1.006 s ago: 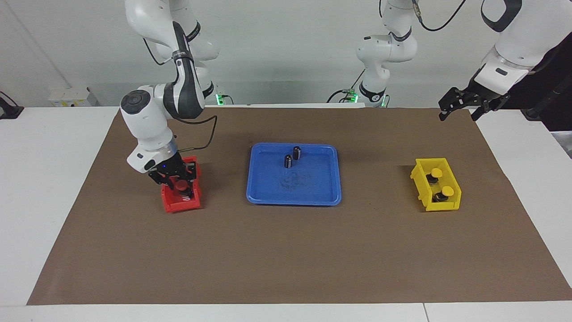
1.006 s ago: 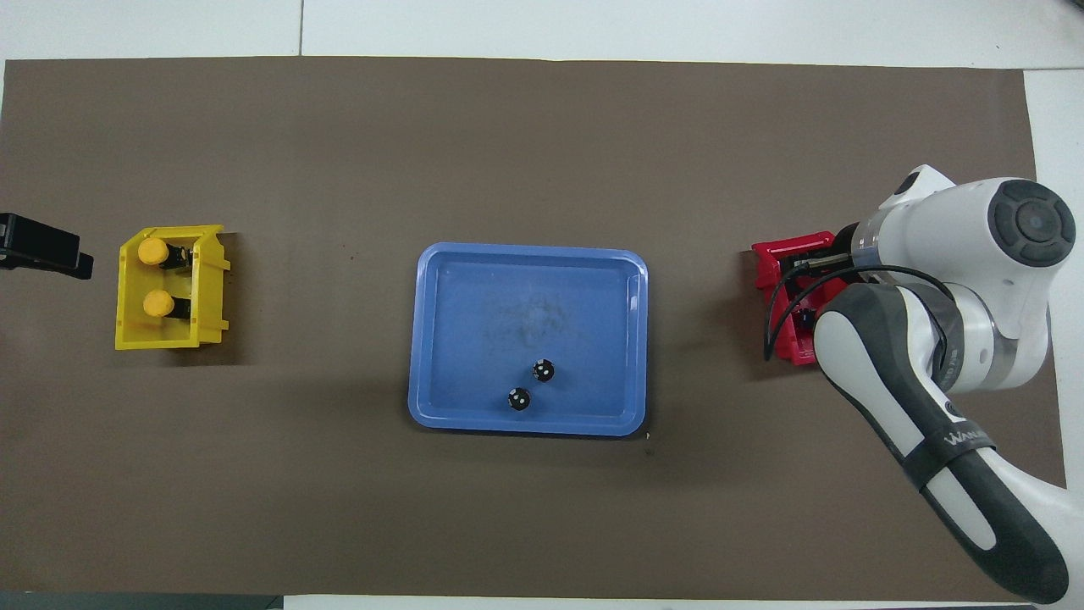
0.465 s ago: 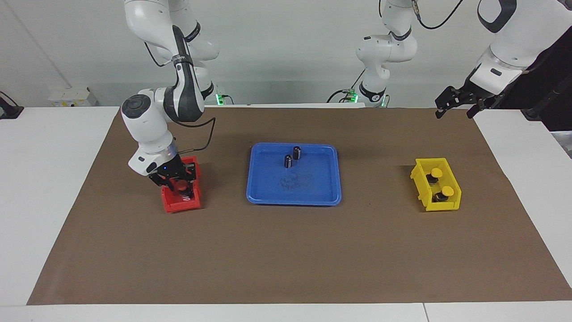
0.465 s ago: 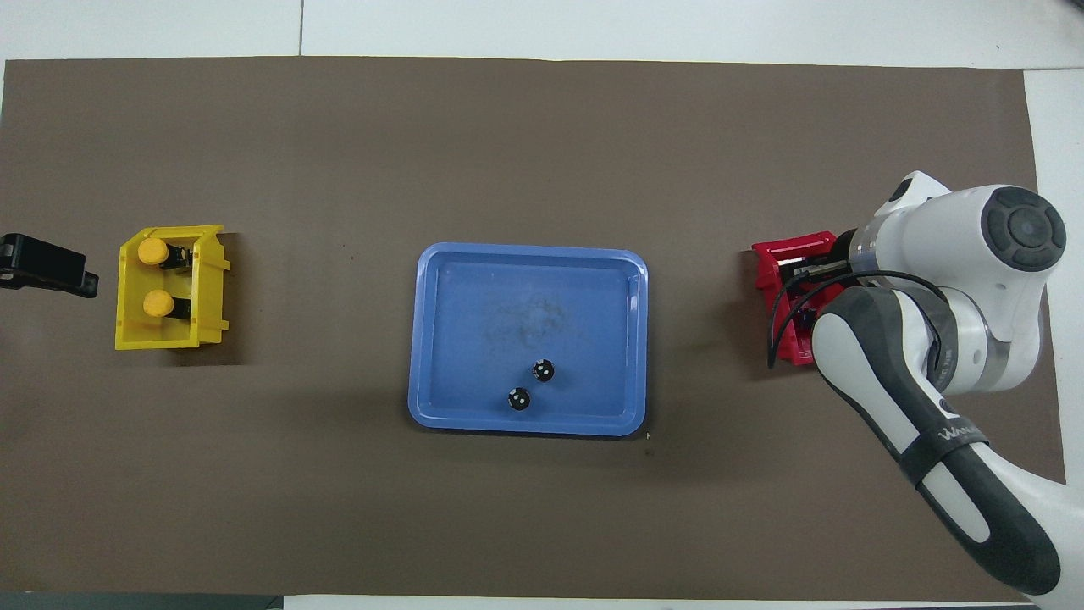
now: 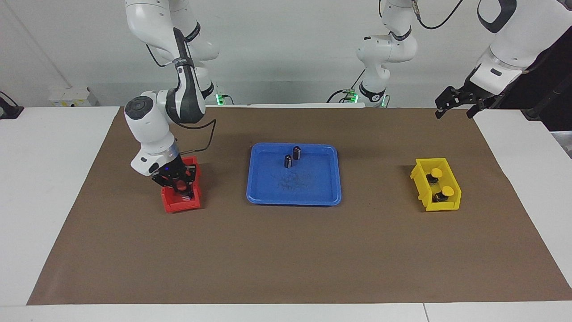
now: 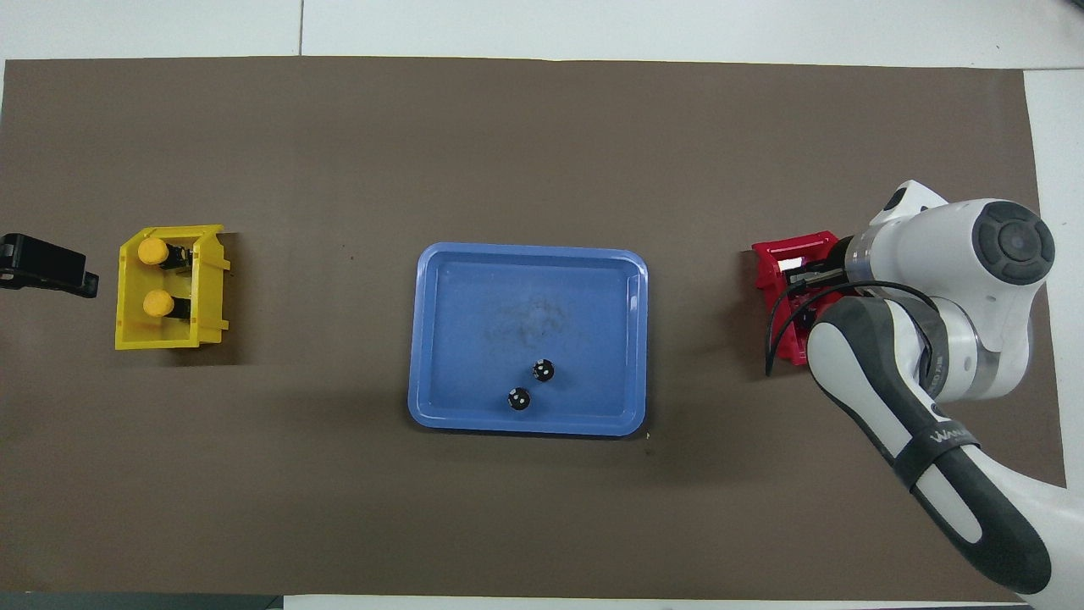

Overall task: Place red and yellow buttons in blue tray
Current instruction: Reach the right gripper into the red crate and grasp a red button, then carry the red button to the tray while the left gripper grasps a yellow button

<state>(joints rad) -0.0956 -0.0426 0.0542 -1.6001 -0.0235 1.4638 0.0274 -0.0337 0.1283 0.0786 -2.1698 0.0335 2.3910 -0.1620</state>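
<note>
My right gripper (image 5: 182, 184) is down in the red bin (image 5: 181, 203) at the right arm's end of the table. Since half a second ago the wrist has sunk slightly and tilted, and the red cap that showed between the fingers is now mostly hidden by them; I read that as the fingers closing on a red button, but I cannot tell from either view if they are closed on it yet. In the overhead view my arm covers most of the bin, so the red buttons don't show there. Left gripper (image 5: 456, 105) waits up in the air at the left arm's end of the table, over the mat's edge, fingers spread. Two yellow buttons (image 6: 153, 251) sit in the yellow bin (image 6: 127, 326), untouched. Blue tray (image 6: 440, 339) is mid-table, holding only two dark capless cylinders (image 6: 543, 369) near its robot-side rim. So no red or yellow button is in the tray yet; the task looks to be at its first pick.
</note>
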